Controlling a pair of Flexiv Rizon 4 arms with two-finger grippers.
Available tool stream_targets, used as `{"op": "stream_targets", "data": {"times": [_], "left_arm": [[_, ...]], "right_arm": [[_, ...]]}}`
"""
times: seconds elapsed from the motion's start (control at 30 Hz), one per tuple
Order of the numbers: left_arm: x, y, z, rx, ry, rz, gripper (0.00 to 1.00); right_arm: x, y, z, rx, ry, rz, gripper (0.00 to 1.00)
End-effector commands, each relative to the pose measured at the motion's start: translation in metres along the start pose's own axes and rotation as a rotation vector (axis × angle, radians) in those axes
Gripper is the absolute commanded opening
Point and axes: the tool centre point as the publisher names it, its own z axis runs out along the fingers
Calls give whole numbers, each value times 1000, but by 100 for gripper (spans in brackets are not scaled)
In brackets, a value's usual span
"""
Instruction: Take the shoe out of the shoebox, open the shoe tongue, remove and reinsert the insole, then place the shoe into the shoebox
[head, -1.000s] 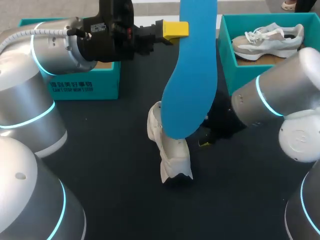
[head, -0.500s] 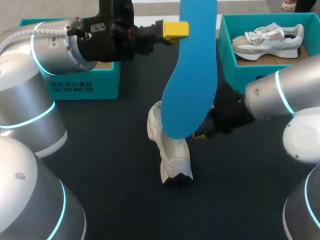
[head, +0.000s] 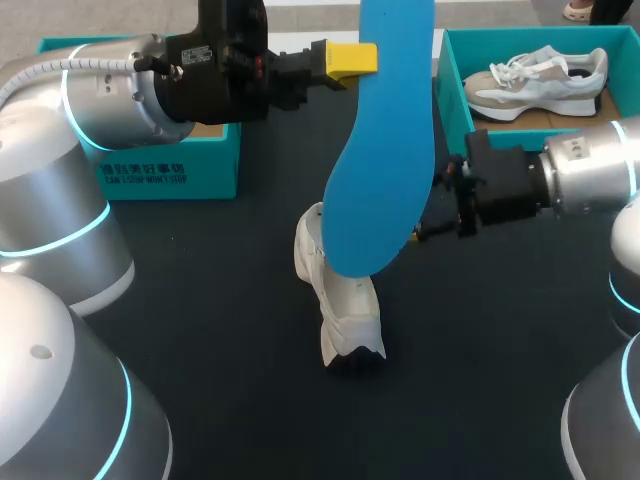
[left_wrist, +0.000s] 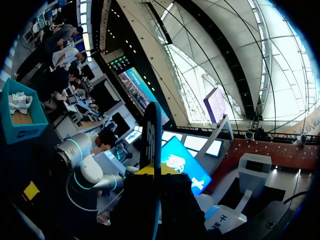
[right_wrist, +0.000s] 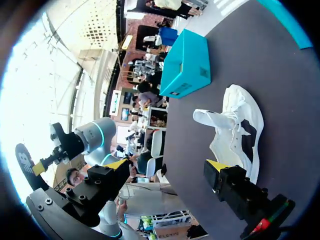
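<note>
My left gripper (head: 352, 58) is raised high over the table and shut on the top of a long blue insole (head: 385, 170), which hangs down in front of the shoe. In the left wrist view the insole (left_wrist: 152, 135) stands edge-on between the fingers of the left gripper (left_wrist: 152, 171). A white shoe (head: 338, 300) lies on the dark table, its tongue pulled up (right_wrist: 212, 118). My right gripper (head: 440, 215) hovers just right of the insole's lower end. In its own wrist view the right gripper (right_wrist: 167, 167) stands open and empty, with the shoe (right_wrist: 240, 130) ahead of it.
A teal shoebox (head: 455, 120) at the back right holds a second white shoe (head: 545, 80). Another teal box (head: 170, 165) stands at the back left, also visible as the teal box (right_wrist: 187, 62) beyond the shoe. Bare table lies in front of the shoe.
My right arm has lifted and swung its gripper from low beside the shoe to the right and up. The left arm and insole have not moved.
</note>
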Motion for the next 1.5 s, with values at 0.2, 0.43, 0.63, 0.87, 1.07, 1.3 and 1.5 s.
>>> {"op": "stream_targets", "data": {"times": [0.2,0.43,0.63,0.87,1.07,1.3,1.5], "left_arm": [[-1,1,0,-1,0,0,0],[-1,1,0,-1,0,0,0],[-1,1,0,-1,0,0,0],[-1,1,0,-1,0,0,0],[-1,1,0,-1,0,0,0],[-1,1,0,-1,0,0,0],[-4,9,-6,-59,-15,79,0]], "right_arm": [[25,4,-23,-38,22,-7,100],[25,5,-24,-40,-23,-8,100],[25,5,-24,-40,-23,-8,100],[25,5,-24,-40,-23,-8,100],[25,5,-24,-40,-23,-8,100],[25,5,-24,-40,-23,-8,100],[25,5,-24,-40,-23,-8,100]]}}
